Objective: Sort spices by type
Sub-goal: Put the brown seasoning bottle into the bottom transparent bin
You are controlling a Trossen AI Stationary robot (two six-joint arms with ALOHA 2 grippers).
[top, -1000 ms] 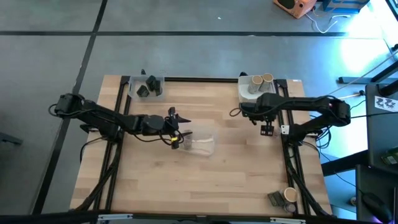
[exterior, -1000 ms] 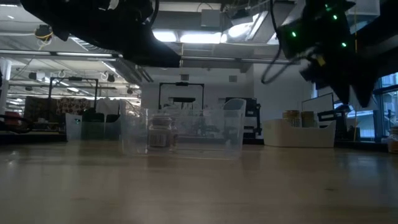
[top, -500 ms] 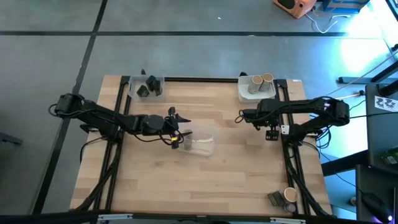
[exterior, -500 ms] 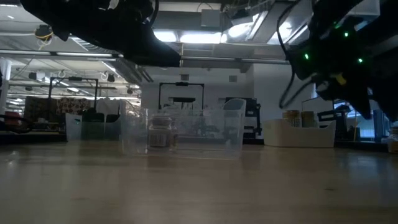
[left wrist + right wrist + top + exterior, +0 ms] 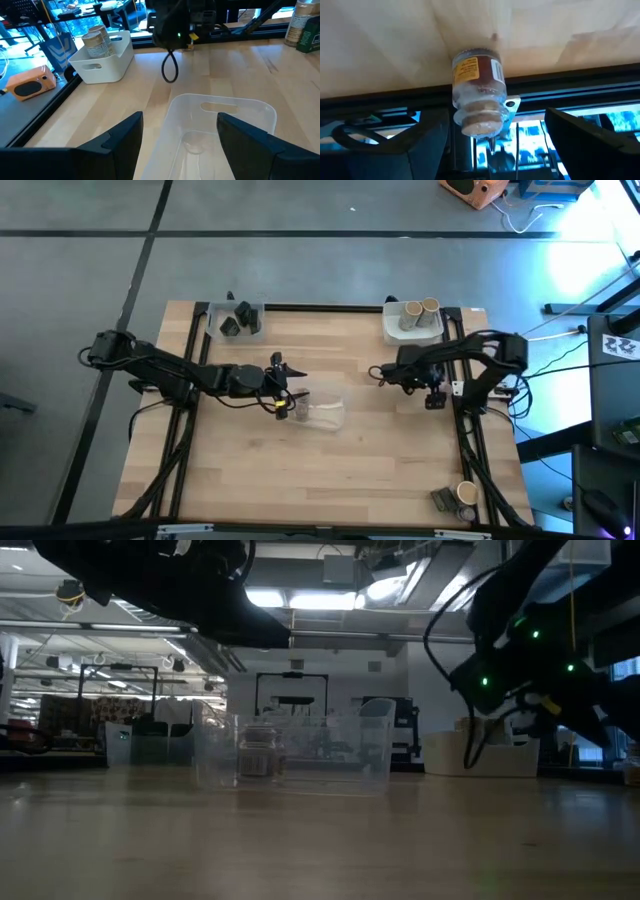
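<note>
A clear tray (image 5: 322, 413) lies mid-tabletop (image 5: 330, 470); a white tray (image 5: 395, 328) and another clear tray (image 5: 218, 319) sit at the far corners, an orange speaker (image 5: 477, 190) on the floor beyond.

A clear spice jar (image 5: 478, 95) stands on the pale wooden desk (image 5: 395, 40), close to its edge. The jar carries a yellow and dark red label with a barcode, and has a tan cork-coloured lid (image 5: 479, 123). Just beyond it a black frame rail (image 5: 570, 80) runs along the desk edge, with blue-lit room clutter behind. The right gripper's (image 5: 492, 145) two dark fingers (image 5: 427, 147) are spread wide, one on either side of the jar and clear of it, holding nothing.
</note>
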